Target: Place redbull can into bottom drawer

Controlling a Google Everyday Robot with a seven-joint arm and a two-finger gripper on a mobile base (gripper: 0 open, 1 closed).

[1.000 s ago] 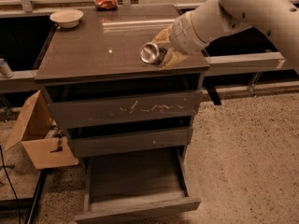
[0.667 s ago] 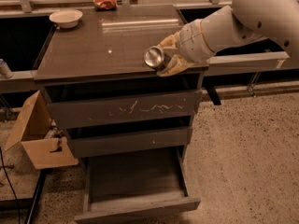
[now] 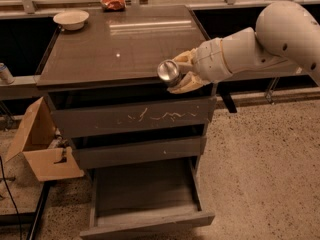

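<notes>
My gripper (image 3: 181, 74) is shut on the redbull can (image 3: 169, 72), whose shiny round silver end faces the camera. It holds the can in the air at the front right edge of the cabinet top (image 3: 120, 44), above the white-scratched top drawer front (image 3: 135, 118). The bottom drawer (image 3: 145, 194) is pulled out below, a wide shallow dark tray with nothing in it. The can's blue side is hidden by the fingers (image 3: 185, 86).
A white bowl (image 3: 71, 19) and a red-orange snack bag (image 3: 113, 2) sit at the back of the cabinet top. The middle drawer front (image 3: 140, 151) is shut. An open cardboard box (image 3: 42, 144) stands on the floor at the left. Speckled floor lies to the right.
My gripper has carried the can forward and down, from over the cabinet top to its front right edge.
</notes>
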